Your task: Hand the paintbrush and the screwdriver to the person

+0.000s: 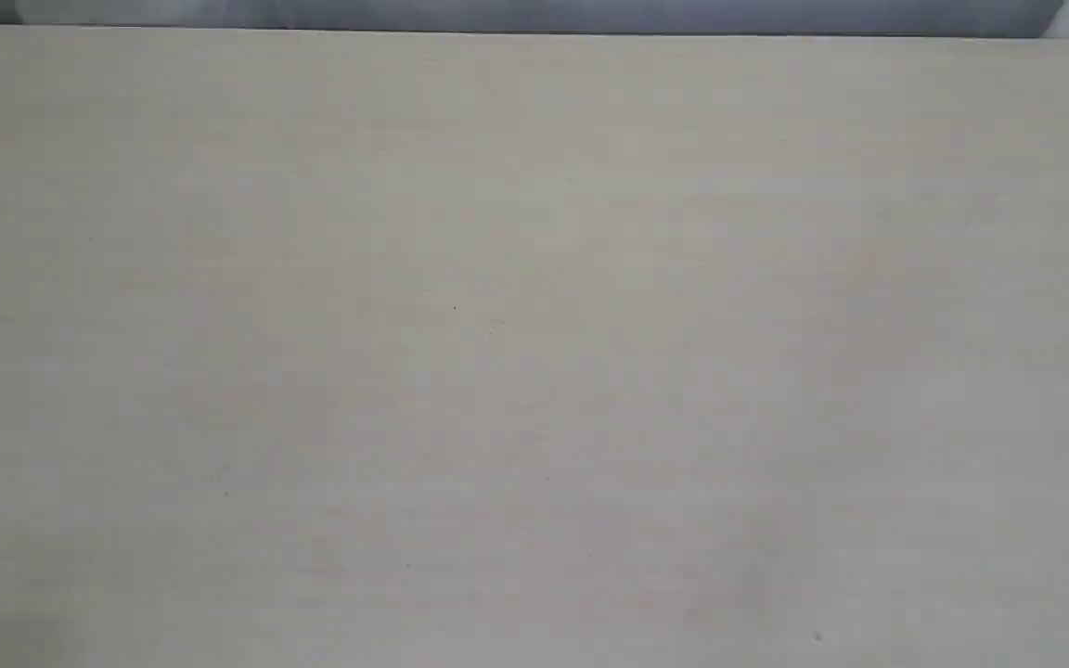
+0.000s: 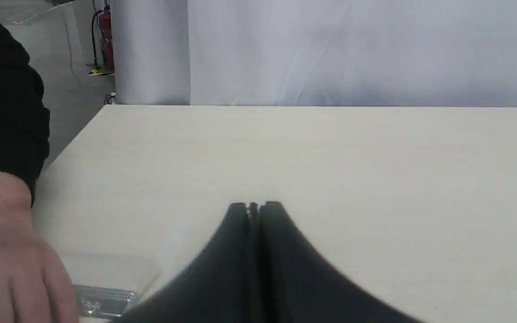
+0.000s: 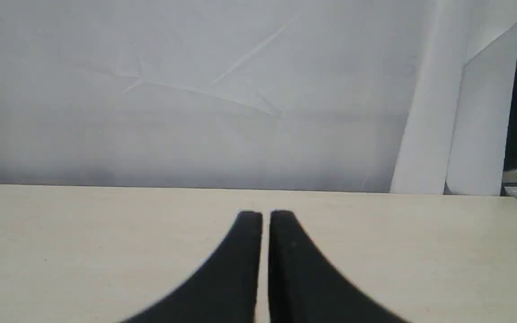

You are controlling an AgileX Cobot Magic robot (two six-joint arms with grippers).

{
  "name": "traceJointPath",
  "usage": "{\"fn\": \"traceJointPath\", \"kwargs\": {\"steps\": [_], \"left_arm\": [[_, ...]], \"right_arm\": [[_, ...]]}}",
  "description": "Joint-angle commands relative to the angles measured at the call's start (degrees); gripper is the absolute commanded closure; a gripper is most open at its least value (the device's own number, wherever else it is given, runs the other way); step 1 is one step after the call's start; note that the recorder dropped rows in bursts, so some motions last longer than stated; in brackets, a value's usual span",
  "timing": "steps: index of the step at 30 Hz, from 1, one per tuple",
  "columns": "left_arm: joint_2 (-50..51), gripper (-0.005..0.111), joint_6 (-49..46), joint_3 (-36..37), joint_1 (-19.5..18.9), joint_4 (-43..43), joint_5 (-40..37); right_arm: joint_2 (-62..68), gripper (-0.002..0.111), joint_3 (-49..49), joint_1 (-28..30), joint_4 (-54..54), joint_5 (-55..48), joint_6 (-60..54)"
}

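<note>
- Exterior view: one pale table point(image 1: 534, 353) fills the picture. One grey strip point(image 1: 534, 17) runs along its far edge, too blurred to name.
- Left wrist view: one left gripper point(image 2: 254, 207) hangs over the same pale table point(image 2: 330, 157). Its two black fingers point(image 2: 236, 224) are pressed together at the tips and hold nothing.
- Left wrist view: one bare hand point(image 2: 7, 255) with a black sleeve point(image 2: 2, 98) rests on the table near the table's edge, beside the gripper and apart from it.
- Left wrist view: one paintbrush point(image 2: 103, 301) lies flat on the table, just beside the hand's fingers. Only its shiny metal ferrule and some pale bristles show, and I cannot tell whether the hand touches it.
- Left wrist view: one white curtain point(image 2: 352, 49) hangs behind the table, and one red fire extinguisher point(image 2: 107, 40) stands on the floor beyond the table's corner.
- Right wrist view: one right gripper point(image 3: 265, 214) sits over the table point(image 3: 83, 233). Its two black fingers point(image 3: 247, 233) stand almost together, with a thin slit between them and nothing in it.
- Right wrist view: one creased white curtain point(image 3: 195, 89) backs the table.
</note>
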State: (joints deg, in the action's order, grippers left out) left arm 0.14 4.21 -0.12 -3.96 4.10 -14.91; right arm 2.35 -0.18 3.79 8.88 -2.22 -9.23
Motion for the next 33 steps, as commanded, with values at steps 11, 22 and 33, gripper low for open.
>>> {"fn": "traceJointPath", "kwargs": {"steps": [11, 22, 33], "left_arm": [[-0.1, 0.107, 0.1, 0.1, 0.3, -0.1, 0.7], [-0.1, 0.107, 0.1, 0.1, 0.3, -0.1, 0.7], [-0.1, 0.107, 0.1, 0.1, 0.3, -0.2, 0.6]], "right_arm": [[-0.3, 0.104, 0.2, 0.1, -12.1, 0.2, 11.1], [-0.3, 0.104, 0.2, 0.1, -9.8, 0.6, 8.4], [-0.3, 0.104, 0.2, 0.1, -11.5, 0.6, 9.2]]}}
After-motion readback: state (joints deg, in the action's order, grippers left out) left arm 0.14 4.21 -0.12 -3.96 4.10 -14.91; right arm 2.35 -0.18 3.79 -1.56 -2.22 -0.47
